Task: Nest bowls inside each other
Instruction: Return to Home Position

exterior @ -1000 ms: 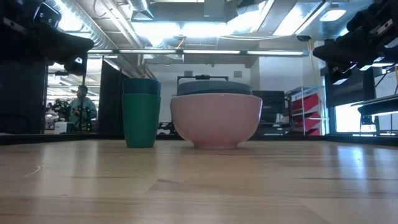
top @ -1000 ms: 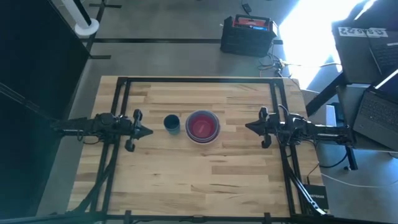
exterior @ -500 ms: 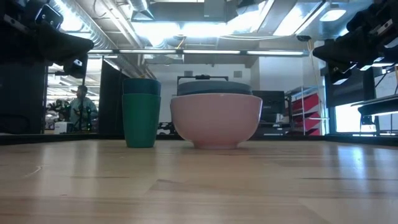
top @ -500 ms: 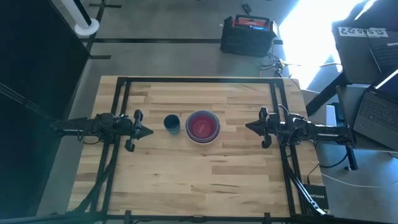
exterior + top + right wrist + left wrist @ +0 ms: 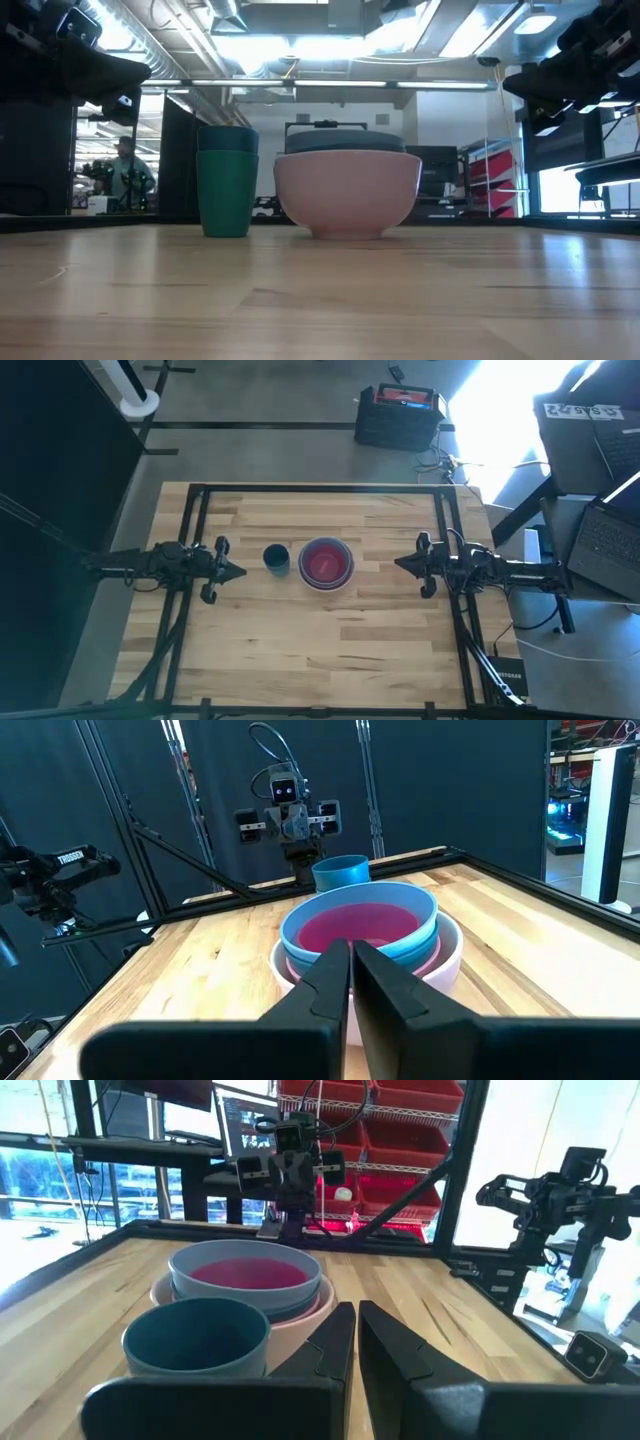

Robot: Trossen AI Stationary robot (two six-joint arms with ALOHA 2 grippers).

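Note:
A nested stack of bowls (image 5: 325,563) stands at the table's middle: a pale pink bowl (image 5: 347,192) outermost, a grey-blue one (image 5: 400,915) inside it and a red one (image 5: 245,1274) innermost. Beside it, toward the left, two small dark teal cups (image 5: 227,180) stand one in the other. My left gripper (image 5: 238,572) hovers shut at the table's left side, pointing level at the bowls. My right gripper (image 5: 399,563) hovers shut at the right side, pointing level at the stack. Neither touches anything.
A black metal frame (image 5: 320,488) runs around the wooden table top. Beyond the far edge a black and red case (image 5: 398,415) sits on the floor. Laptops (image 5: 610,530) stand off the table's right. A person (image 5: 125,170) shows in the room behind.

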